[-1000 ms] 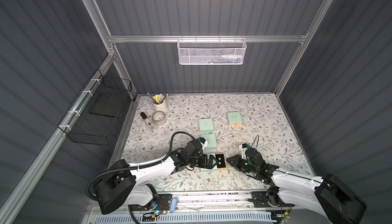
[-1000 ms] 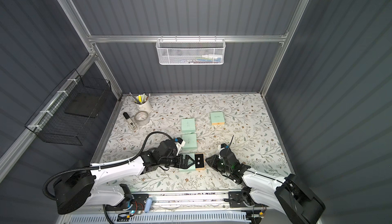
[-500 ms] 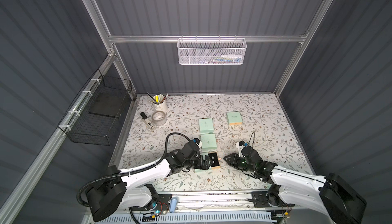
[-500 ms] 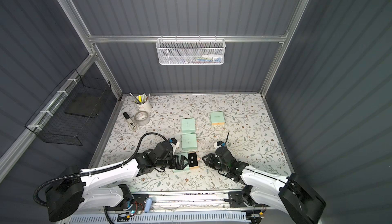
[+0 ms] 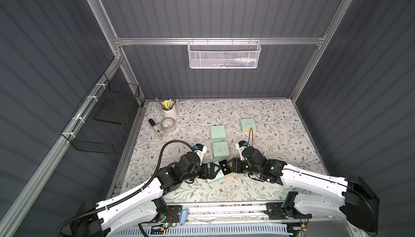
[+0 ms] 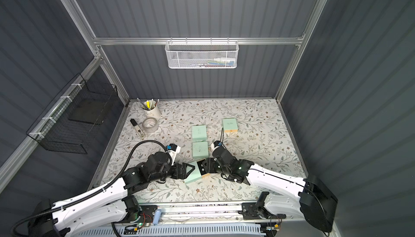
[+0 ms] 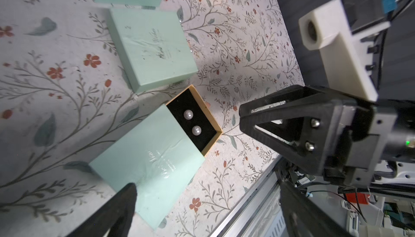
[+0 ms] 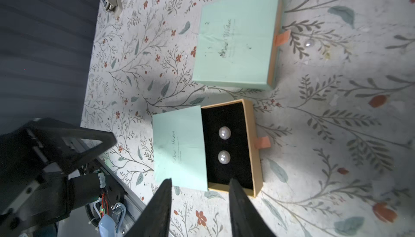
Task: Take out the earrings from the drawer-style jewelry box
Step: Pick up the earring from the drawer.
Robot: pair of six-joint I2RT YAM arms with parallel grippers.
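At the near edge of the flowered table (image 5: pixel 276 134), just beyond the metal rail (image 5: pixel 224 211), both arms meet over the jewelry box (image 8: pixel 179 150). Its mint sleeve lies flat, and its tan drawer (image 8: pixel 250 117) is slid about halfway out, showing a black lining and an orange pull tab (image 8: pixel 262 142). The earrings (image 8: pixel 224 133), two pearly round studs, sit side by side on that lining inside the drawer.

The left fingers (image 7: pixel 116 211) are spread wide at the sleeve end with nothing between them. One tip overlaps the sleeve's corner in the left wrist view, but I cannot tell whether it touches. The right fingers (image 8: pixel 242 209) stand apart beside the open drawer and hold nothing. One tip is over the sleeve's edge and the other over the drawer's rim.

Just behind lies a second mint box (image 5: pixel 220 149), shut, with a loose pearly stud (image 8: pixel 308 43) on the table near its tab end. Farther back are a third box (image 5: pixel 218 132) and, to the right, a fourth box (image 5: pixel 247 124).

Toward the far left corner are a tape roll (image 5: pixel 168 124), a black-capped tube (image 5: pixel 156 128) and a white cup of pens (image 5: pixel 169 112). A black wire basket (image 5: pixel 105 121) hangs on the left wall and a white mesh basket (image 5: pixel 224 55) on the back wall.
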